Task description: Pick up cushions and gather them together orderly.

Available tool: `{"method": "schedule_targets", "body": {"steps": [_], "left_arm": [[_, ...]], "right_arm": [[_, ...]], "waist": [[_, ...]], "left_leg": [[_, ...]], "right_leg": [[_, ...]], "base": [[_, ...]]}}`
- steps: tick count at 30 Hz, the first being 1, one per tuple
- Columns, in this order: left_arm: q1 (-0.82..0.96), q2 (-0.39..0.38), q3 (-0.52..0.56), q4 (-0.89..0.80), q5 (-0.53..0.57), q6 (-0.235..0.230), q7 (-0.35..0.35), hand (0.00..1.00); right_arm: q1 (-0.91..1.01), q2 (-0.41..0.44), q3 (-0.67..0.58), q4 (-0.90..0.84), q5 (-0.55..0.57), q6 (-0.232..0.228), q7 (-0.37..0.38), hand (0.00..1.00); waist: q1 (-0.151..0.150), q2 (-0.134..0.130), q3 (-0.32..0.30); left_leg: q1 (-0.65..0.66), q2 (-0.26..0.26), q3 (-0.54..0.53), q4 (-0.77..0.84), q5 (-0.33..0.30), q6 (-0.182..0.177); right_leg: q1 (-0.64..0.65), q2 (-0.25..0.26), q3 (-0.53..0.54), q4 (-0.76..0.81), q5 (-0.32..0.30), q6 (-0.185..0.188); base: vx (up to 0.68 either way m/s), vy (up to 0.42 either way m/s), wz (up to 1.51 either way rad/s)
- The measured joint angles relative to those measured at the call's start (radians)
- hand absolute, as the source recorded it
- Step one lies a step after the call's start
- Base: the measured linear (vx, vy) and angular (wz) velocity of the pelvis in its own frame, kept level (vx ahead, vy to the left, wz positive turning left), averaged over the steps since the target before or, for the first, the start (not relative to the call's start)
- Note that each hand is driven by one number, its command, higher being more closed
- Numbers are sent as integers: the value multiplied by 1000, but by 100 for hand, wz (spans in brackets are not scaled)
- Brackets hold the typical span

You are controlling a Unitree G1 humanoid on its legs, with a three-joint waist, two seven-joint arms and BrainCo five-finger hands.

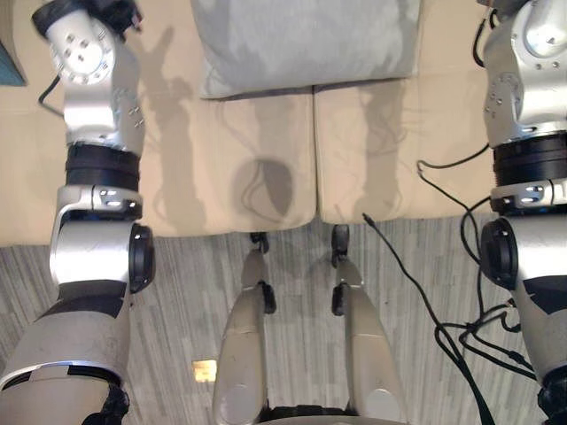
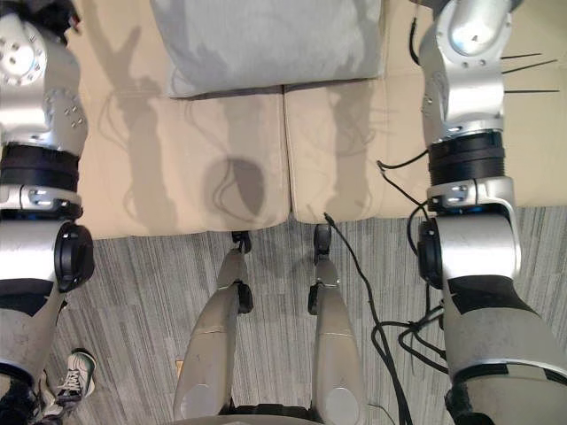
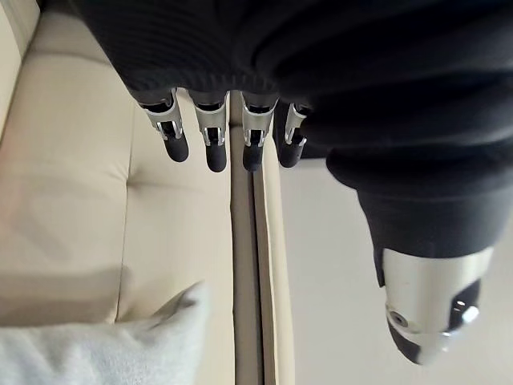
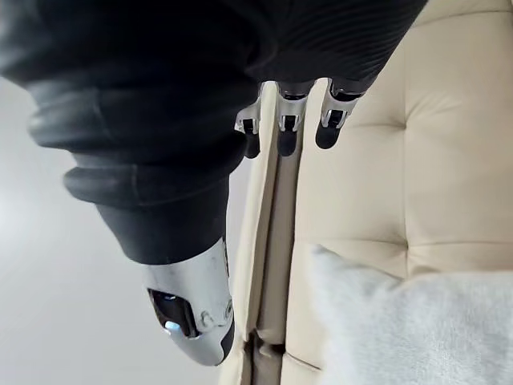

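Observation:
A light grey cushion (image 1: 306,44) leans against the back of the beige sofa, across the seam between two seat pads. Both my arms are raised, one on each side of it. In the left wrist view my left hand (image 3: 212,132) hangs with relaxed fingers and holds nothing; a corner of the cushion (image 3: 104,353) shows beyond them, apart from the hand. In the right wrist view my right hand (image 4: 284,120) is likewise relaxed and empty, with the cushion's fluffy corner (image 4: 417,329) below it and not touched.
A teal object (image 1: 7,66) peeks in at the sofa's far left edge. The sofa's front edge meets grey striped carpet (image 1: 177,292). A person's shoe (image 2: 75,372) stands on the carpet at the lower left, and a small yellow tag (image 1: 205,370) lies on the floor.

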Motion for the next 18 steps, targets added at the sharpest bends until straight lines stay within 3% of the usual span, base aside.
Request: {"method": "schedule_targets", "body": {"steps": [1, 5, 8, 9, 11, 14, 18], "left_arm": [[31, 2, 16, -17, -19, -1, -9, 0], [346, -23, 48, -192, -89, -11, -71, 0], [599, -122, 45, -316, -85, -30, -119, 0], [756, -203, 26, -349, -84, -31, -149, 0], [966, -290, -33, -352, -72, -24, -193, 0], [1220, -371, -77, -324, 0, 8, -278, 0], [1361, -380, -51, -169, 113, 30, -342, 0]], "right_arm": [[25, -6, -2, -26, 6, -4, 3, 0], [339, -10, -33, -236, 44, -18, 56, 0], [623, 38, -85, -339, 49, -31, 100, 0], [789, 101, -100, -368, 48, -31, 129, 0], [991, 188, -99, -370, 28, -30, 168, 0], [1222, 271, -89, -292, -73, -22, 236, 0], [1391, 294, -92, -62, -258, 4, 295, 0]], "waist": [[0, 0, 0], [1, 0, -2], [1, 0, -4], [2, -1, -16], [3, 0, -100], [3, 2, -153], [0, 15, -245]], "left_leg": [[8, 1, 3, 0, -9, -8], [106, 0, 23, 0, -41, 28], [181, -4, 24, 0, -58, 51], [225, -6, 21, 0, -70, 58], [232, -9, 18, 0, -91, 54], [308, -18, 12, 1, -102, 47], [397, -19, -12, 0, -122, 36]], "right_leg": [[1, 0, 0, 11, -3, 0], [87, -3, 3, 32, -33, 1], [158, -8, -1, 57, -71, -1], [203, -11, -10, 66, -95, -3], [206, -16, -22, 80, -129, -4], [287, -19, -26, 75, -160, -6], [415, -18, -53, 12, -165, -4]], "base": [[-21, -50, 0], [-18, -74, 0], [36, -91, 16], [63, -106, 18], [98, -110, 17], [163, -78, 11], [146, -55, 13]]}}
